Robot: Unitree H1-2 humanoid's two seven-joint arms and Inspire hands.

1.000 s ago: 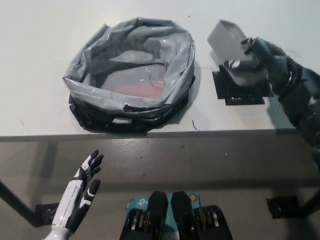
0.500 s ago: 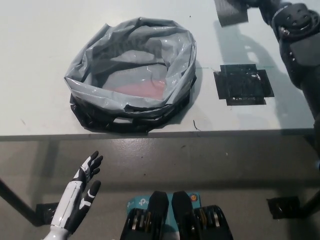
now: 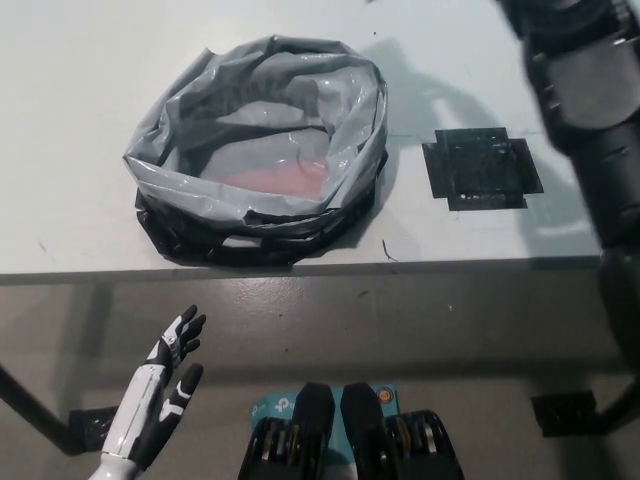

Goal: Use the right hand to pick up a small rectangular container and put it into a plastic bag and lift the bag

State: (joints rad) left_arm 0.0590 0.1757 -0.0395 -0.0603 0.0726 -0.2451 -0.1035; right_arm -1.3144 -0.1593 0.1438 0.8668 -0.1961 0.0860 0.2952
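We see the bag (image 3: 258,160) on the table (image 3: 80,80), right arm (image 3: 590,110) beside it, its hand and container out of frame; left hand (image 3: 160,395) hangs open.

Plastic bag (image 3: 258,160) sitting open on the table (image 3: 80,90), tape patch (image 3: 482,168) on the table just right of the bag, right arm (image 3: 585,110) reaching over the table beyond the patch, left hand (image 3: 160,395) below the bag, off the table's near edge.

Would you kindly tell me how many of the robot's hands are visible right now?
1: the white left hand sits open at lower left, below the table edge. The right arm exits the top, so its hand is out of view.
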